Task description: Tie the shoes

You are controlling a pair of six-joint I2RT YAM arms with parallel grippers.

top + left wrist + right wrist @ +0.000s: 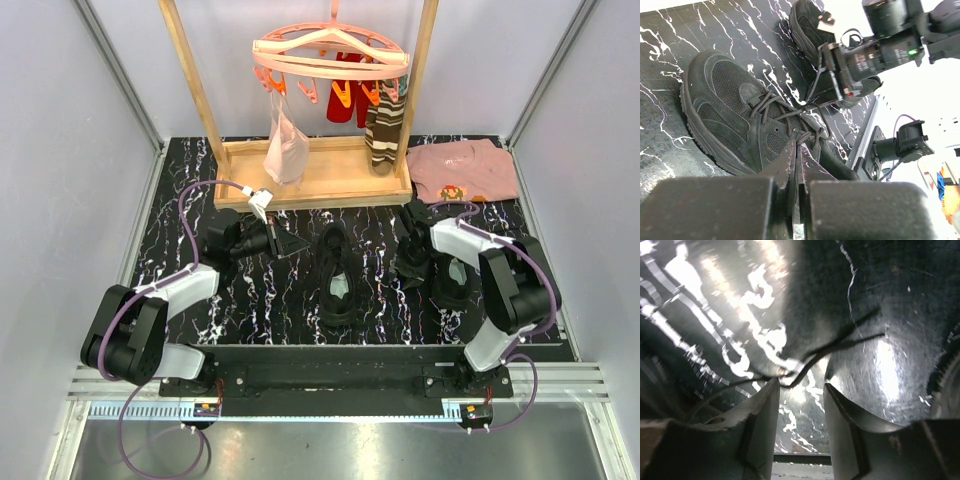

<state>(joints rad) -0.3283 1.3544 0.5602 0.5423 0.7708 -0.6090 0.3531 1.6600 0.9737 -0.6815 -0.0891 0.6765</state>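
Note:
Two black shoes stand on the marble table. The middle shoe (338, 282) fills the left wrist view (735, 110). My left gripper (293, 245) is at its left side, jaws shut on a thin black lace (812, 135) at the top of the lacing, tips (799, 142) against the knot area. The right shoe (456, 285) is partly hidden under my right arm; it also shows in the left wrist view (807, 22). My right gripper (408, 268) is low over the table, open (801, 385), with a loose lace (840, 347) lying just past its fingertips.
A wooden rack (330, 175) stands at the back with a round peg hanger (330, 55), a white cloth (285, 150), red items and a striped brown sock (385, 130). A pink folded shirt (465, 170) lies at the back right. The aluminium rail (330, 385) runs along the near edge.

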